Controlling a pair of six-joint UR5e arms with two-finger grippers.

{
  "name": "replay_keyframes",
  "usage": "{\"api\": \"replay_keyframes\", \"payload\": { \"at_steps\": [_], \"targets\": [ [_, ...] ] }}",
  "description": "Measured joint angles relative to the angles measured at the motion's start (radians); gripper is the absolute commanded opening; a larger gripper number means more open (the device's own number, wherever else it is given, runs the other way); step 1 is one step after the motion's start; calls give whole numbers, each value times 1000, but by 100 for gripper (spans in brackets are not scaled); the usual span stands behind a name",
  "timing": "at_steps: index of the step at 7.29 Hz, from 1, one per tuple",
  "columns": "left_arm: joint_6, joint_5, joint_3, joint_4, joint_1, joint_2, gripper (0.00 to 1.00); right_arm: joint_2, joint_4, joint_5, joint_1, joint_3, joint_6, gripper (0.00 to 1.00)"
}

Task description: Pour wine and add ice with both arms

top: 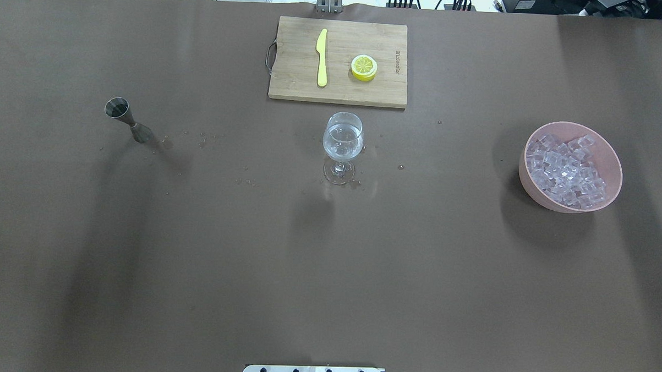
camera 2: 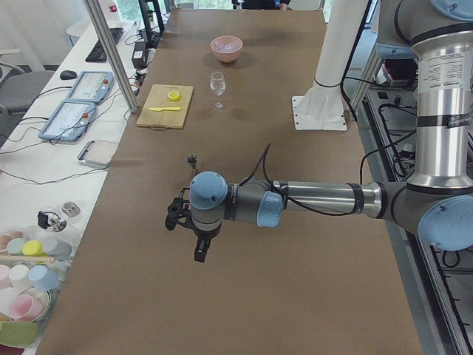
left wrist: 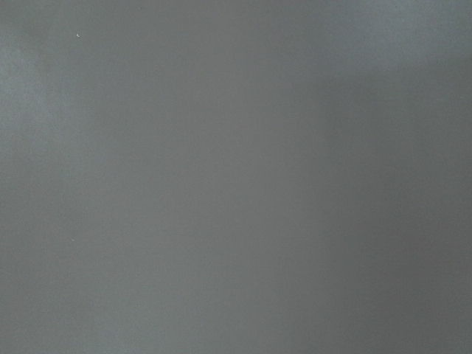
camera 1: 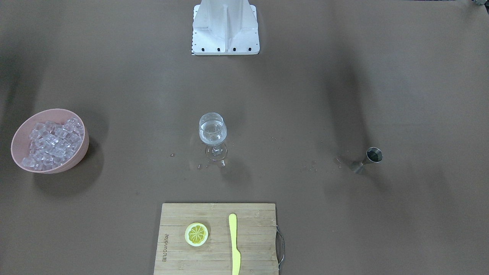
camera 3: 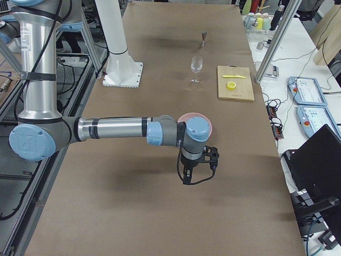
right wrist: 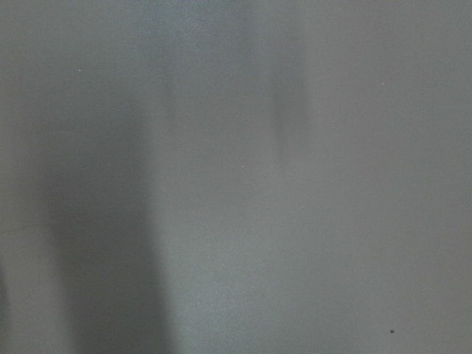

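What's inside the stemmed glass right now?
The stemmed glass holds clear liquid partway up its bowl. Whether any cubes lie in it I cannot tell; everything there is equally transparent. Ice fills the pink bowl.

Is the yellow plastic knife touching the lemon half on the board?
Apart. Overhead view shows bare wooden cutting board between the yellow plastic knife and yellow lemon half.

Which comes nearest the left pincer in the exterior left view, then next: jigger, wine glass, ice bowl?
1. Jigger, standing just beyond the left pincer.
2. Wine glass, well farther along, slightly to the robot's side.
3. Pink bowl of ice, at the far end.
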Motion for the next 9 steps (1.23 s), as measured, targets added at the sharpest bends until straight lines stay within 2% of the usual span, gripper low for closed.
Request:
{"api": "replay_keyframes", "payload": {
  "at_steps": [4,7,9],
  "targets": [
    [1,2,-23,0,0,2,98,14,1,0,0,46,2,100],
    [3,63,-27,0,3,-8,98,28,2,1,-1,140,10,100],
    [4,79,-24,0,7,-8,98,26,18,1,0,170,11,100]
  ]
}}
